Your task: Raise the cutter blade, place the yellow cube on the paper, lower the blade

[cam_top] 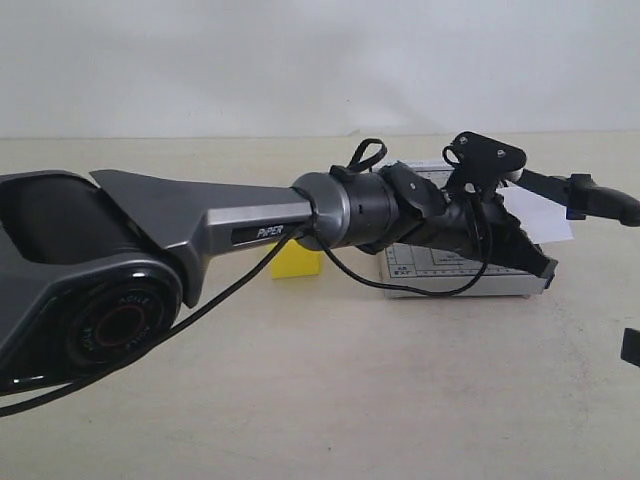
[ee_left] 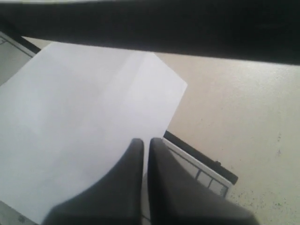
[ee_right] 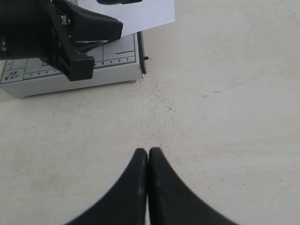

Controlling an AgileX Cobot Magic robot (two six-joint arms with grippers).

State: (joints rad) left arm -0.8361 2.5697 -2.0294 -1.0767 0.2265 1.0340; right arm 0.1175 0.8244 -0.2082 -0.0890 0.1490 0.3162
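Observation:
The yellow cube [cam_top: 295,260] sits on the table left of the grey cutter board [cam_top: 450,278], half hidden behind my left arm. The white paper [ee_left: 84,117] lies on the board and overhangs its right edge. The cutter blade [cam_top: 600,197] is lifted off the board, its thick black handle out to the right; in the left wrist view the blade [ee_left: 150,28] is a dark band beyond the fingertips. My left gripper [ee_left: 145,143] is shut and empty, low over the paper under the blade. My right gripper [ee_right: 148,152] is shut and empty over bare table, right of the board.
The tabletop [cam_top: 400,400] is beige and speckled. From the right wrist view I see the board's near corner [ee_right: 133,70], the paper [ee_right: 140,14] and the left gripper's body [ee_right: 70,37] over the board. A white wall stands behind the table.

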